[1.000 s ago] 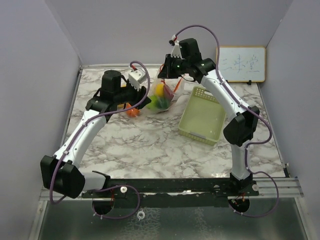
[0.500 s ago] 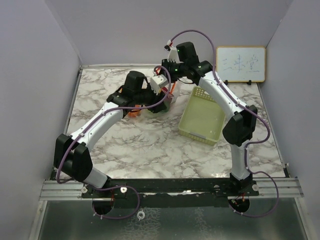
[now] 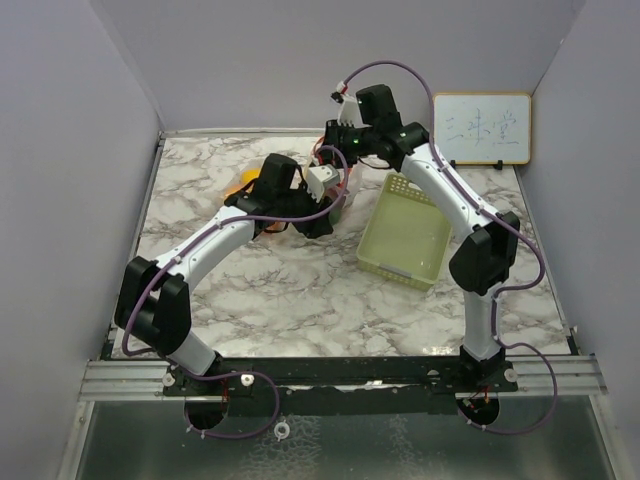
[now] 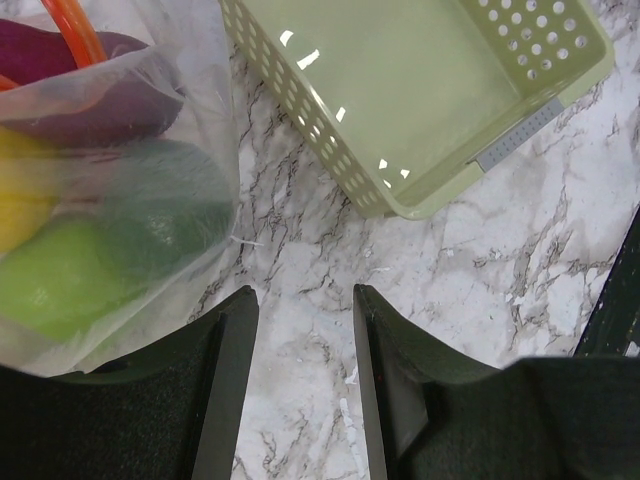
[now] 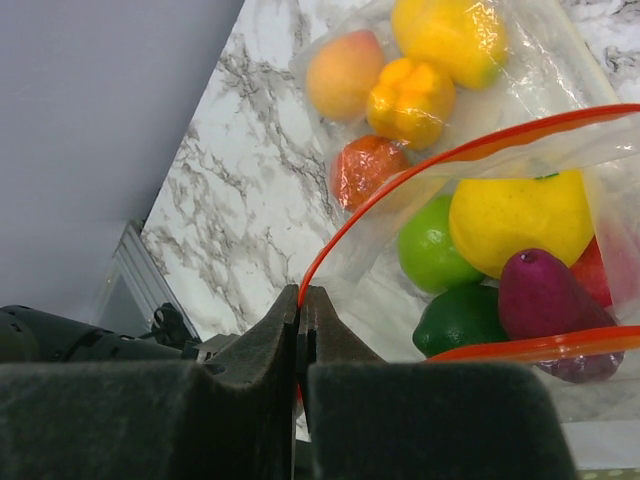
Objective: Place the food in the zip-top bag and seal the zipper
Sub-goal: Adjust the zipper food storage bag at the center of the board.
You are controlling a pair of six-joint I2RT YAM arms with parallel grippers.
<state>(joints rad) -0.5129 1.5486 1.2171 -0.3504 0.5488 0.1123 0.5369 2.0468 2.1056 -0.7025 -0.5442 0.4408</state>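
Tension on the orange zipper rim comes from the right gripper, its fingers pressed together on that edge so the clear plastic zip-top bag hangs with its mouth agape. Inside lie a yellow lemon-shaped toy, a light green lime, a dark green fruit and a dark purple piece. A peach toy, an orange pepper, a yellow pepper and a red-orange tomato lie beyond, under clear plastic. The left gripper, spread and holding nothing, hovers just beside the bag's flank, probably to steady it. The pale green perforated basket nearby is empty.
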